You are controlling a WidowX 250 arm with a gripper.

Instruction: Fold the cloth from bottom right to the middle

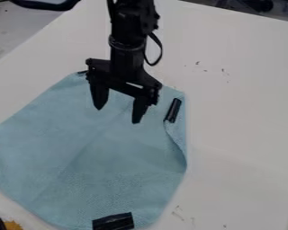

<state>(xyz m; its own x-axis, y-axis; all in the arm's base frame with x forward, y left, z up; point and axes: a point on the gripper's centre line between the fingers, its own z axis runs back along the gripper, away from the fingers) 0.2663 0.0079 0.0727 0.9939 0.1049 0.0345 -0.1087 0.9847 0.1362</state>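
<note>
White table [242, 99] spreads wide beyond the cloth's [98, 157] right edge.

No readable text, label, brand, number or sign is showing anywhere.

Count from here: one cloth [92, 148], one arm [129, 27], one gripper [117, 116], two fingers [99, 95], one table [242, 112]. Black strips [113, 222]: three clear, one dark sliver [81, 72] possibly a fourth. One orange scrap [13, 225]. Specks [223, 70]: several.
</note>
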